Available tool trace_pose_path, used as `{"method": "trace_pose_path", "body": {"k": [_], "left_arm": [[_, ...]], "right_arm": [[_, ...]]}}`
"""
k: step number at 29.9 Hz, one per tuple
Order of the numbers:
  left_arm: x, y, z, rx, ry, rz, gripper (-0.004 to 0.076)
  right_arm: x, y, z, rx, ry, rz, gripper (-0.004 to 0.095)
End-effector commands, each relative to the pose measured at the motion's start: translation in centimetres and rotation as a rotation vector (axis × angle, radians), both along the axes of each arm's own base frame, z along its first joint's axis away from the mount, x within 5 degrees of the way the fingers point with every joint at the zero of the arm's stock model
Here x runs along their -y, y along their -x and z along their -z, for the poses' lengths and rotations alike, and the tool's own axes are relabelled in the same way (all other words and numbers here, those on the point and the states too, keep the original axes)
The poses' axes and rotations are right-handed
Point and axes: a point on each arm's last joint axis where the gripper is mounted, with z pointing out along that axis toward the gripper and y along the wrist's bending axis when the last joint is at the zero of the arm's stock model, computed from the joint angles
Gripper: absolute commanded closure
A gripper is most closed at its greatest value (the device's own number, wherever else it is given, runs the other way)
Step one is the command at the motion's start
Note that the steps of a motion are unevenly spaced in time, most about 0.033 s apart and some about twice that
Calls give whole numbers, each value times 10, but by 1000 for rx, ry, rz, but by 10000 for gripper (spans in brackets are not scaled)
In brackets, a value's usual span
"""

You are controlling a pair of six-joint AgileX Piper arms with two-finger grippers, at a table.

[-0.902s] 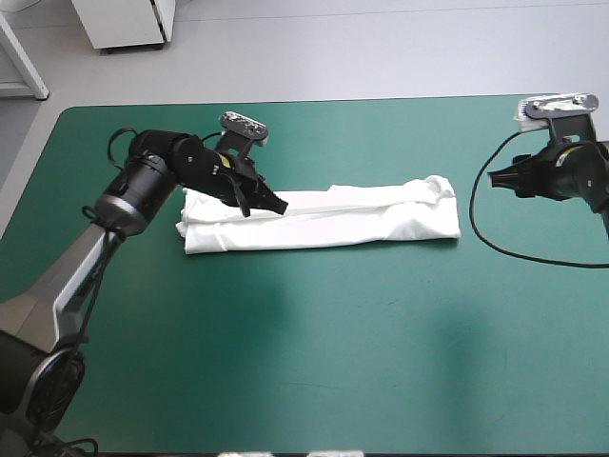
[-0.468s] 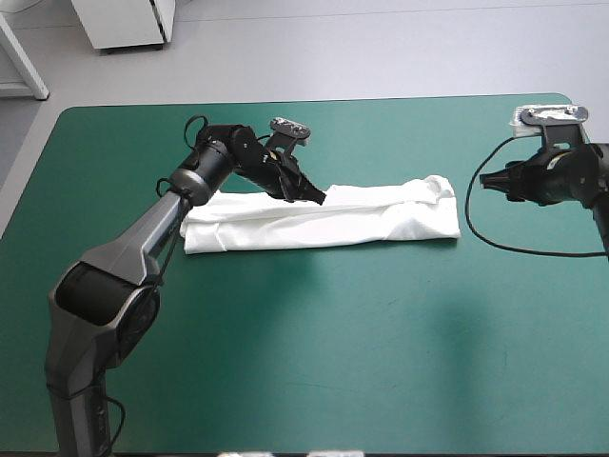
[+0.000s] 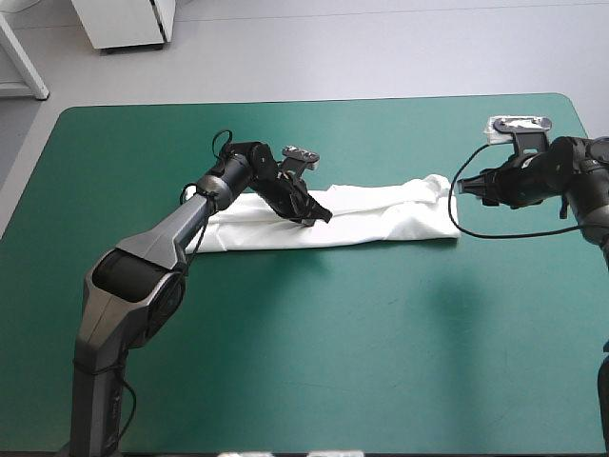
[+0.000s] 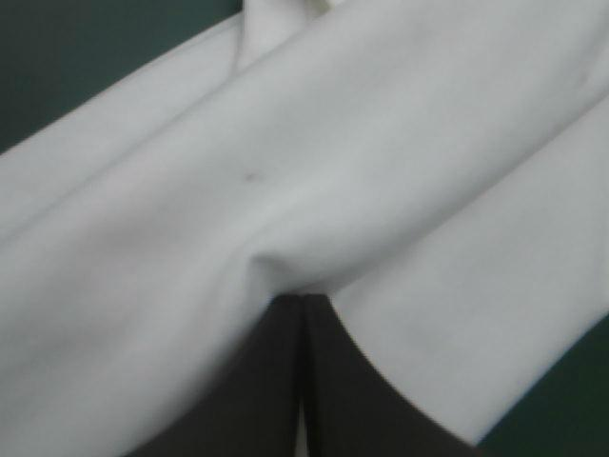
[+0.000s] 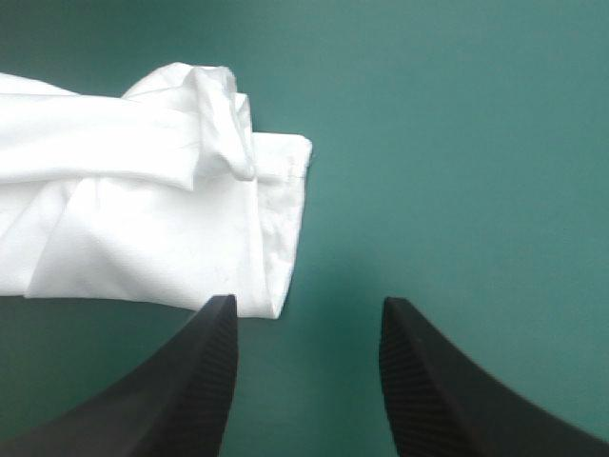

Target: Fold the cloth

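Left jaws closed, tip on folded T-shirt (image 3: 381, 219); right jaws apart, just off its end

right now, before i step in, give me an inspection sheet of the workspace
surface: teal-green table cover, flat.
job's things: white T-shirt, folded into a long band lying across the table's far half.
clutter: nothing seen.
grippers: left gripper shut on the T-shirt at a pucker near the band's middle; right gripper open at the band's right end, holding nothing.
cables: nothing seen besides the robot's own.
surroundings: white cabinet and white frame beyond the table's far edge, at the left.
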Motion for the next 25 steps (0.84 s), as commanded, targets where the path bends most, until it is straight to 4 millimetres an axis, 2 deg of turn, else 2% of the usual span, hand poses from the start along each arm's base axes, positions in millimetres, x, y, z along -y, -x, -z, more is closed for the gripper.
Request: {"method": "trace_pose_path", "body": {"k": [1, 9, 14, 22, 25], "left_arm": [[3, 6, -36, 46, 71, -1, 733], [5, 9, -37, 12, 92, 1, 733], [5, 10, -37, 5, 89, 11, 733], [4, 11, -36, -5, 83, 21, 733], [4, 11, -36, 2, 81, 33, 733]], "right_arm": [[-1, -5, -12, 77, -44, -20, 453], [-6, -27, 30, -57, -119, -30, 330], [-5, -44, 56, -122, -132, -24, 314], [-3, -77, 75, -142, -215, -32, 307], [-4, -85, 90, -180, -231, -32, 308]]}}
